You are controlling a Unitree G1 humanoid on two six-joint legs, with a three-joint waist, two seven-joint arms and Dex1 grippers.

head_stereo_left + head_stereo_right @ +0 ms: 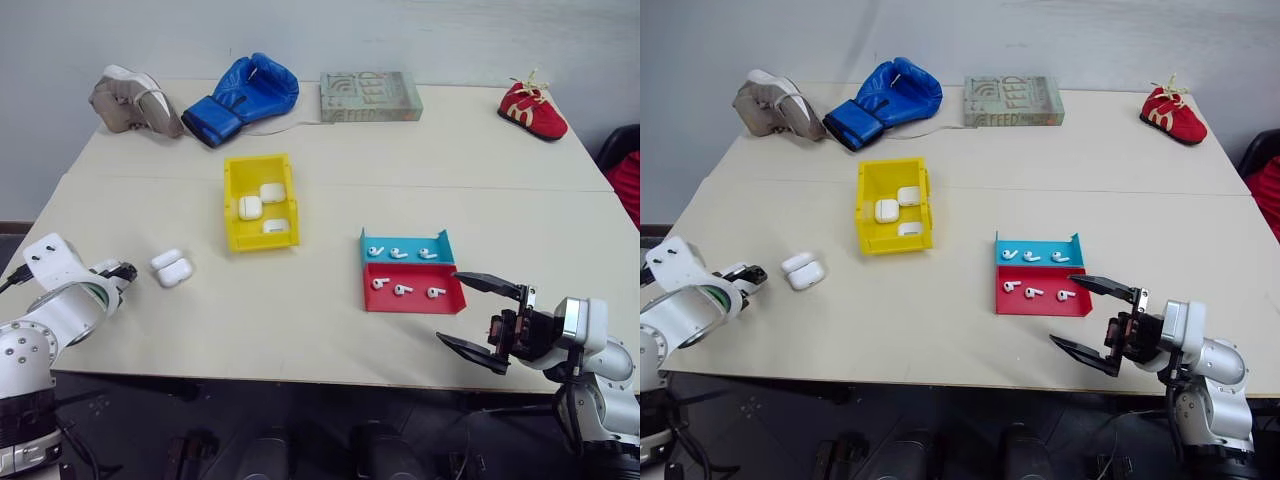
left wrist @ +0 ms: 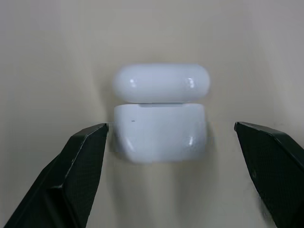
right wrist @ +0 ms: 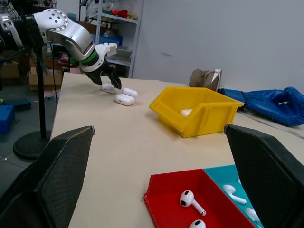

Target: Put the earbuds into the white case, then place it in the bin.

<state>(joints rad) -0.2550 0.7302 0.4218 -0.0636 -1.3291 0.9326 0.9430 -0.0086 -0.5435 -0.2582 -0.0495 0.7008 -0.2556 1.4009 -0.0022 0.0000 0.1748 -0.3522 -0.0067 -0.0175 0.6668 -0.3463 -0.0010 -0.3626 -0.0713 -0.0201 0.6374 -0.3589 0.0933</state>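
Both claws are spread: the left claw [image 2: 171, 137] brackets an open white case [image 1: 173, 269] on the worktop [image 1: 300, 320] — next, close on it — while the right claw [image 1: 482, 322] hangs empty near the earbuds [image 1: 403, 289].

Head pair: high, looking down over whole table [image 1: 320, 330]. Left wrist: close on white case [image 2: 160, 114] near left edge. Right wrist: low, facing across toward it.

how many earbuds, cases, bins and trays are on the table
earbuds: 6
cases: 5, three in the bin, two open on the table
bin: 1
trays: 2
total: 14
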